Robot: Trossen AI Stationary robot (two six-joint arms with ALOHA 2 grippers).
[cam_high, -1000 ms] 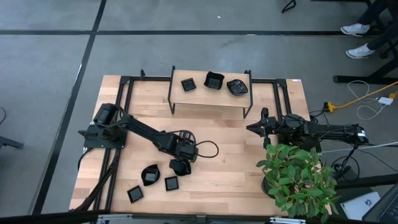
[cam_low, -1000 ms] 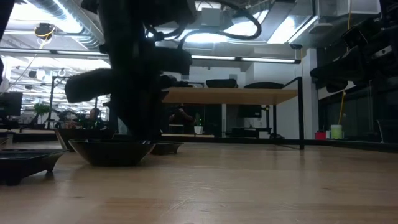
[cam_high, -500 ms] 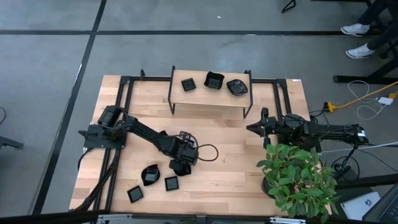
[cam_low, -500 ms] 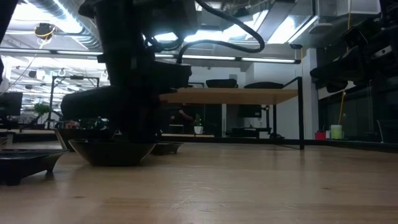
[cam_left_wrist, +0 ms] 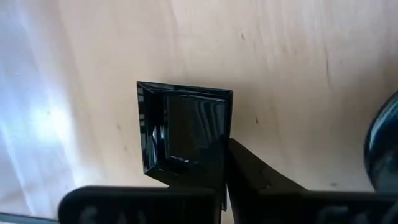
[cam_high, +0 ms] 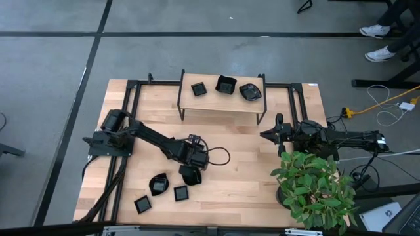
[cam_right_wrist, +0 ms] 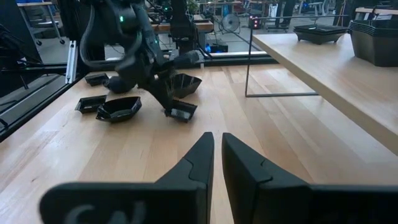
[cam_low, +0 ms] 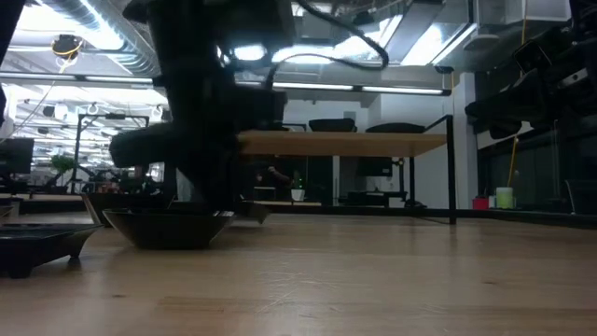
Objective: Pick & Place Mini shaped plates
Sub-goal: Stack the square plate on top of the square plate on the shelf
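Wooden table, framed by black rails, carries all the work. A raised wooden shelf stands at its far edge and bears three mini shaped plates: a small square one, a deeper square one and a wavy-edged one. A potted green plant sits at the right near corner. The left arm reaches from its base at the left edge toward the middle of the table; the right arm lies along the right side, ahead of the plant. At least five more plates lie on the near left part of the table: a rounded plate, a square plate just beside it, another square plate nearest the front edge, a curved-edge plate by the left gripper, and the gripped plate, a glossy black square dish. The left gripper is fully closed, its fingers pinching one edge of that dish, which in the right wrist view rests on the wood. The right gripper holds nothing, its fingers close together with only a narrow gap.
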